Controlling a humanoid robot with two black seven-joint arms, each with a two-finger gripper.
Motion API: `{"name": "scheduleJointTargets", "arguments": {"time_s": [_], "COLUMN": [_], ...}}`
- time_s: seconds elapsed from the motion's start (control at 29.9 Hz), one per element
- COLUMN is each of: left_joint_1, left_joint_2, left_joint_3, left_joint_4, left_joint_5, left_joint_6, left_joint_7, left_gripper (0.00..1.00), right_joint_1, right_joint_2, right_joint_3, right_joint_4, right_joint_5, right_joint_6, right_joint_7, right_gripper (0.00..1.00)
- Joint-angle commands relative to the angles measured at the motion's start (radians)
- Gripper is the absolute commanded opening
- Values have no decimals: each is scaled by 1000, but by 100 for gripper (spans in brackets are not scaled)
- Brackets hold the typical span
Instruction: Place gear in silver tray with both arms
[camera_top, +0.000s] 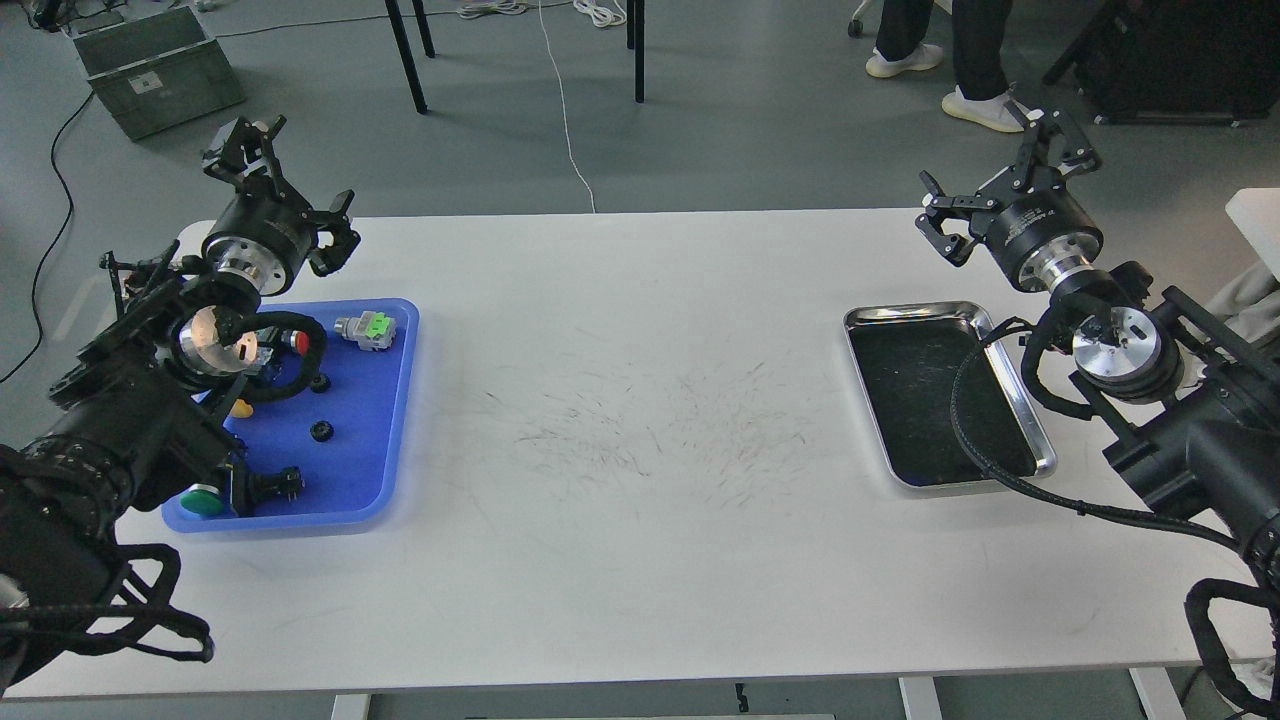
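A small black toothed ring, the likely gear (320, 431), lies in the blue plastic tray (385, 420) at the left. The silver tray (905, 312) sits at the right with its dark bottom bare. My left gripper (292, 185) is open and empty, raised above the blue tray's far left corner. My right gripper (1000, 175) is open and empty, raised beyond the silver tray's far right corner. Both arms reach in from the sides with looped black cables.
The blue tray also holds a grey and green connector (366, 329), a red button (300, 342), a green-capped part (203, 499) and other small black parts. The white table (640, 420) is scuffed in the middle. A person's feet (975, 105) and chair legs stand beyond it.
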Motion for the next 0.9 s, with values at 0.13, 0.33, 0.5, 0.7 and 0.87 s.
{"name": "scheduleJointTargets", "arguments": {"time_s": [0.13,0.33,0.5,0.7,0.87], "left_joint_1": [-5,-5,-8,-17,-8], "left_joint_2": [21,48,64,134,339], "left_joint_3": [42,53,85,157,171], "left_joint_4": [-1,-11,-12,-47,-303], "left_joint_5": [45,50,73,195,338], "left_joint_6": [-1,-26,-34,-98,-100], "left_joint_7": [7,-2,7,10,11], "left_gripper": [100,100,100,100,99], "right_joint_1": [-4,-7,-4,1,-10], "right_joint_2": [0,1,1,-2,-11], "right_joint_3": [-2,-5,-9,-6,-2], "right_joint_4": [-1,-1,2,-1,-4], "right_joint_5": [-2,-2,-2,-2,-3], "right_joint_6": [-1,2,2,2,2], "right_joint_7": [-2,-2,-2,-2,-2], "right_gripper": [99,99,99,99,99]}}
